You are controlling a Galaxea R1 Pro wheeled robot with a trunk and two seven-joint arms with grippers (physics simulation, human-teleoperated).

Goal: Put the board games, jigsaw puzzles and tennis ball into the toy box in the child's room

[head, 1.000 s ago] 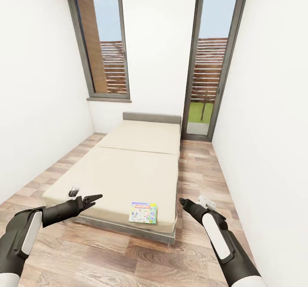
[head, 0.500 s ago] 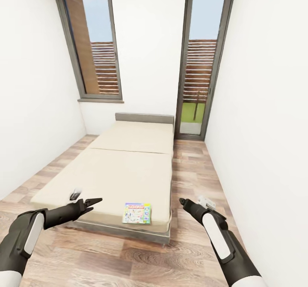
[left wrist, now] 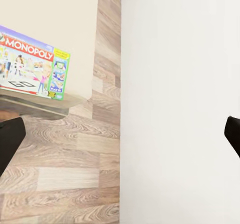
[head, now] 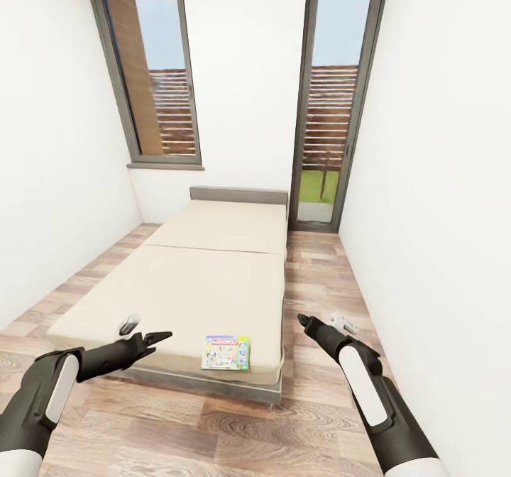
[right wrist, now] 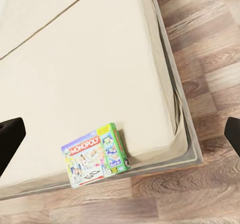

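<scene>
A colourful Monopoly board game lies flat on the near right corner of the bed, close to the mattress edge. It also appears in the left wrist view and in the right wrist view. My left gripper hovers open over the bed's near edge, to the left of the box. To the right of the bed, my right gripper is held open above the floor. Neither holds anything. The table, toy box, jigsaw puzzles and tennis ball are out of view.
The beige bed fills the middle of a narrow white-walled room. A strip of wood-plank floor runs between the bed and the right wall. A tall window and a glass door stand in the far wall.
The whole picture has shifted, so the camera has moved; the bed now sits further left in the view. The box lies where it was on the bed. Both arms keep their pose.
</scene>
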